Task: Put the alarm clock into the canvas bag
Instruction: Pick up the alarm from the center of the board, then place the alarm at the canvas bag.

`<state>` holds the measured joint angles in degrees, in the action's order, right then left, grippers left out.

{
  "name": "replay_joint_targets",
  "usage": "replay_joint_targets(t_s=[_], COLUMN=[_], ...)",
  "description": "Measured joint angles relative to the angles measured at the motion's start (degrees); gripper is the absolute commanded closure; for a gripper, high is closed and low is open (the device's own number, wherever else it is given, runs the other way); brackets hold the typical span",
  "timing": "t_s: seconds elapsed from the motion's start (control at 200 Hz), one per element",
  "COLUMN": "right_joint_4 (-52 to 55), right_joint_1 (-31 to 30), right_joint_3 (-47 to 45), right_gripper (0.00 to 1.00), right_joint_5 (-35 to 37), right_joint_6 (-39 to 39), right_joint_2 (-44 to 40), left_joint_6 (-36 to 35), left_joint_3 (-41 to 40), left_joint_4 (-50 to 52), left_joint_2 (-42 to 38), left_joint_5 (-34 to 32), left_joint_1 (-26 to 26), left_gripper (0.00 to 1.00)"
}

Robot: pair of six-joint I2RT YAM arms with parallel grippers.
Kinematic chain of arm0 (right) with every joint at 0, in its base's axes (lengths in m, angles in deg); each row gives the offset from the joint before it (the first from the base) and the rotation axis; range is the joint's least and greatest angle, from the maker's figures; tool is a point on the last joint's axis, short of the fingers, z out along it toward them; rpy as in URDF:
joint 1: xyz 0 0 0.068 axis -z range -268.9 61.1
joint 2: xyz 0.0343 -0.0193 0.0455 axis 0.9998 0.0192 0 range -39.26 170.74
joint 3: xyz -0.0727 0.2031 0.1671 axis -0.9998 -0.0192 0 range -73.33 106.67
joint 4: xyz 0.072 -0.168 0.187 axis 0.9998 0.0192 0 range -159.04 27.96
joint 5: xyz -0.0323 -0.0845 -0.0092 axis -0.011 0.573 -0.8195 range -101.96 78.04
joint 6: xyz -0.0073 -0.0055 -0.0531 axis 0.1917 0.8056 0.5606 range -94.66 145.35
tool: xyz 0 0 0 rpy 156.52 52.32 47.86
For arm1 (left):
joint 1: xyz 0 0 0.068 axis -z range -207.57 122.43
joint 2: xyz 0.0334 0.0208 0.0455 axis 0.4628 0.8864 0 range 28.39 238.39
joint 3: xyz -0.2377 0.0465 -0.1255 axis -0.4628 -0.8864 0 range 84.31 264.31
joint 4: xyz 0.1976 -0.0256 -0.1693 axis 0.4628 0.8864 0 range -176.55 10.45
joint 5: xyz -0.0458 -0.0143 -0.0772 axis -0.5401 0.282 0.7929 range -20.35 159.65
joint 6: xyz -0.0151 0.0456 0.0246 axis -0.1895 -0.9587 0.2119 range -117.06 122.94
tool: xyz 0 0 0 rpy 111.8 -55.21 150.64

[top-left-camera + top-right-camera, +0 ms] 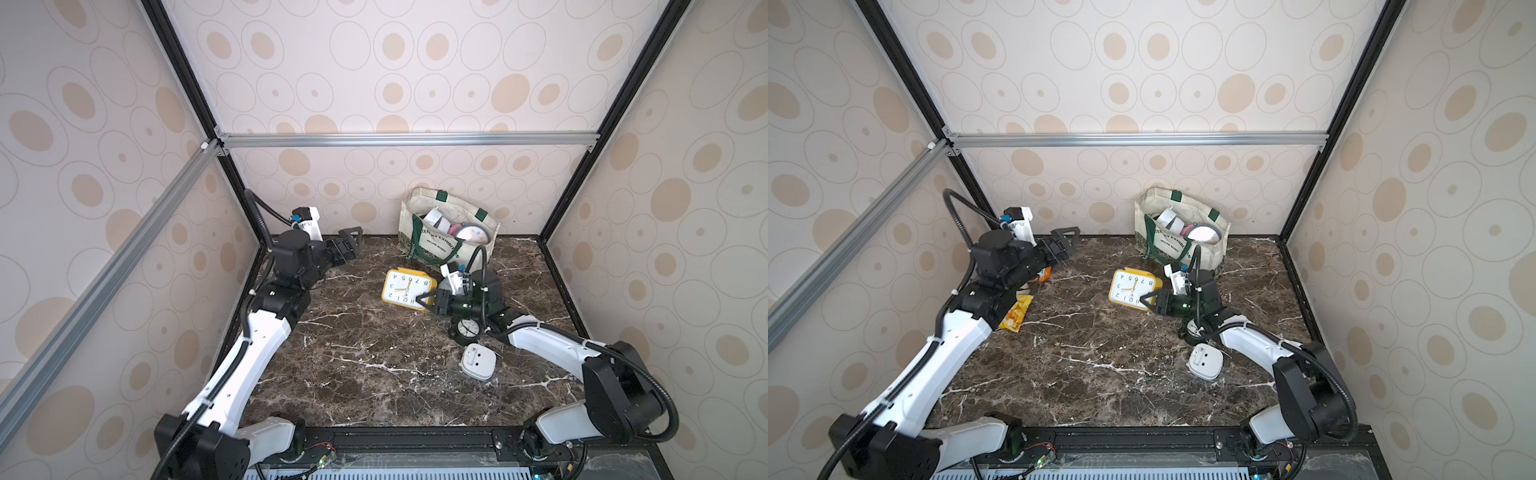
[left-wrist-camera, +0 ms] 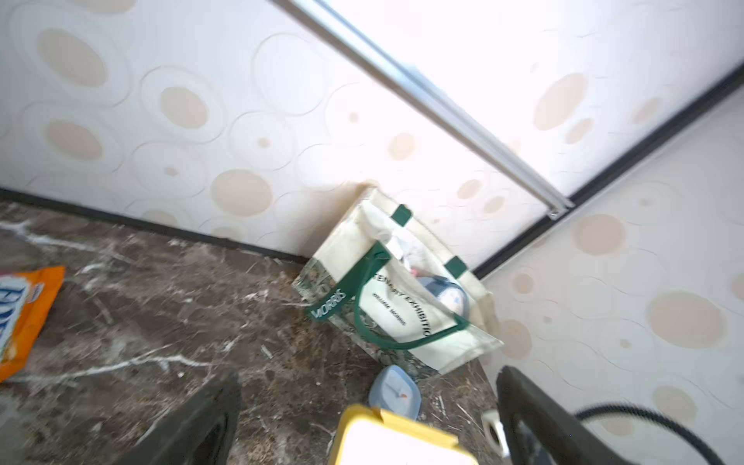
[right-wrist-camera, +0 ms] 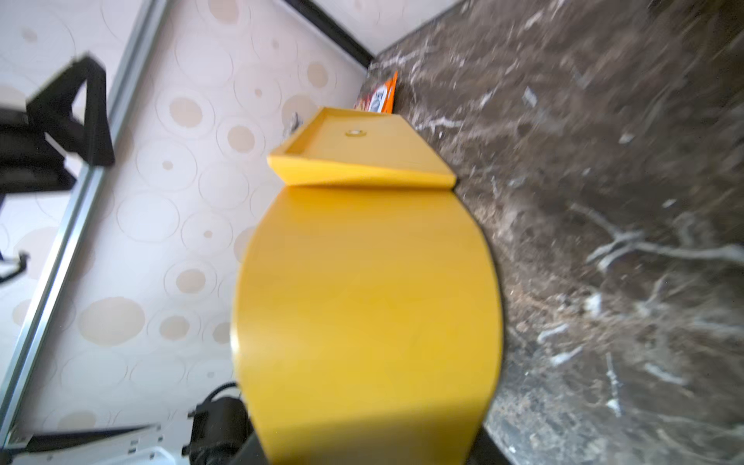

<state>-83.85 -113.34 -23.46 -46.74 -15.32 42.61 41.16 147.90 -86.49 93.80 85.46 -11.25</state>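
The right gripper (image 1: 424,302) grips the yellow clock (image 1: 399,286) by a corner, before the bag (image 1: 436,249) at the table's (image 1: 365,365) rear edge.

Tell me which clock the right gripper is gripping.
The yellow square alarm clock, clamped in the right gripper; the black round clock and the white one rest on the table.

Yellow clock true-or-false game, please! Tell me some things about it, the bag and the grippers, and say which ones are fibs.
1. The right gripper holds the yellow alarm clock by its edge. True.
2. The yellow alarm clock is inside the canvas bag. False: it is outside, in front of the bag.
3. The left gripper is open and holds nothing. True.
4. The canvas bag is empty. False: several things lie in it.
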Motion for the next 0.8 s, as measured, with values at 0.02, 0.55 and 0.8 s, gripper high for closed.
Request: replay_joint_targets(t_s=[0.02, 0.55, 0.8], right_joint_4=[0.8, 8.4, 12.7], right_joint_1=[0.7, 14.0, 14.0], right_joint_3=[1.7, 46.1, 50.8], right_gripper=[0.84, 0.85, 0.86], right_joint_5=[0.6, 12.3, 11.0], right_joint_6=[0.1, -0.2, -2.3], right_joint_2=[0.0, 28.5, 36.3], left_joint_6=[0.0, 0.0, 0.0], left_joint_3=[-1.6, -24.9, -27.0], left_joint_4=[-1.0, -2.7, -2.6], left_joint_2=[-1.0, -15.1, -16.1], left_joint_5=[1.0, 9.9, 9.8], left_joint_1=[0.1, 0.4, 0.4], left_gripper=[0.02, 0.02, 0.02])
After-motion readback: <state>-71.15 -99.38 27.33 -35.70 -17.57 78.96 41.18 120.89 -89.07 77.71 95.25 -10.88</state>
